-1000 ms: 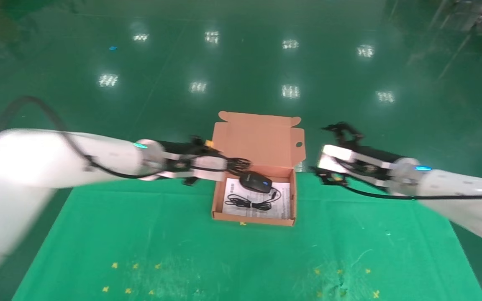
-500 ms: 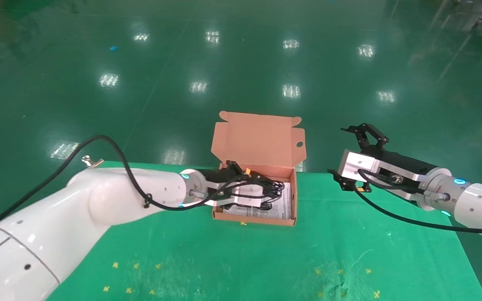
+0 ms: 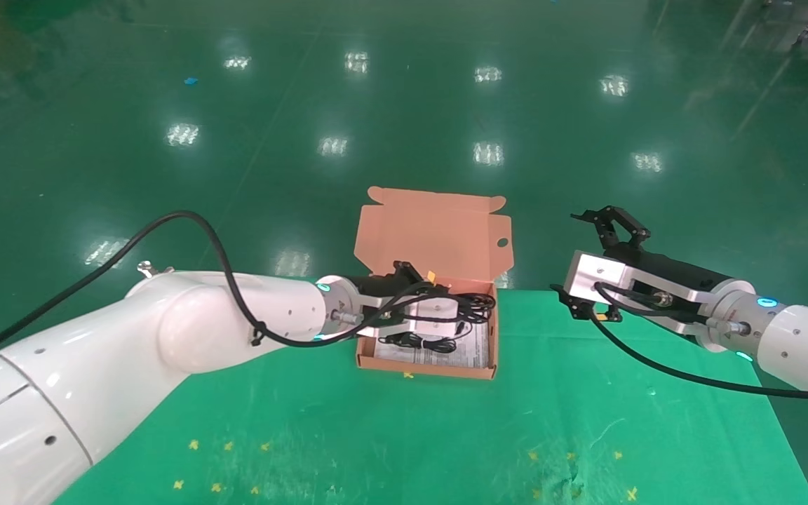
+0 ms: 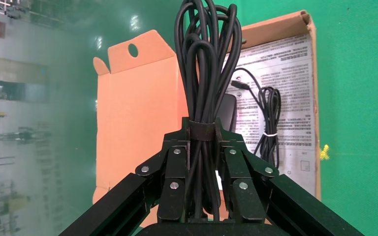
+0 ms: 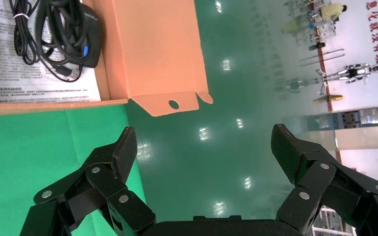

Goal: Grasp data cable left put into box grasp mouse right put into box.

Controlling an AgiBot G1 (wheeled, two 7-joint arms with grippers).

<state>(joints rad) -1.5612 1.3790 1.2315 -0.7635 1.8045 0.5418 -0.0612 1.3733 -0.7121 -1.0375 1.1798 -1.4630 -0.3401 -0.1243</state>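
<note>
Mouse (image 5: 89,37) in box (image 3: 426,369); data cable (image 4: 204,88) above it.

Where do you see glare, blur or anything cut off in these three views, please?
Head view: ceiling lights glare in rows off the glossy green floor; the left gripper hides part of the box. Left wrist view: the data cable held in the fingers covers most of the mouse; the far background is hazy. Right wrist view: floor glare again; the right gripper is sharp.
</note>
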